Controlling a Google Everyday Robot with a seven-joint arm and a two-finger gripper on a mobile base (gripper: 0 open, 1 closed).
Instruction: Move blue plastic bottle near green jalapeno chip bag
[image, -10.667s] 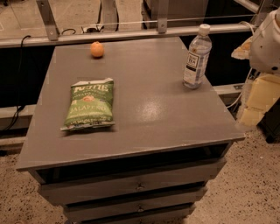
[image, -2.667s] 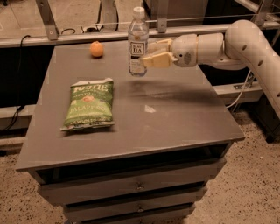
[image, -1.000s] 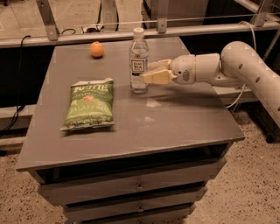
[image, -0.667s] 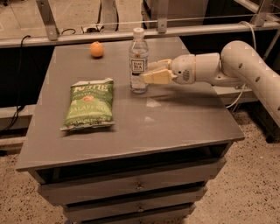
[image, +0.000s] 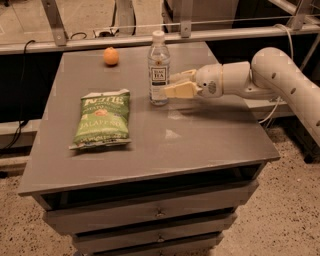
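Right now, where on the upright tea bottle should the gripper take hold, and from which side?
Probably the straight labelled mid-body of the blue plastic bottle, below its tapering shoulder, approached level from the picture's right, where the gripper sits beside it. The bottle stands upright, and the green jalapeno chip bag lies to its left.

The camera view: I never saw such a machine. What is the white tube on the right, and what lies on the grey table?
The white tube is a robot arm, reaching in from the right. Its end is a claw, now beside a clear bottle standing upright on the table; whether it grips the bottle, I cannot tell. One camera looks down on the table from its front. Left of the bottle a green chip bag lies flat. Near the far edge sits a small orange fruit.
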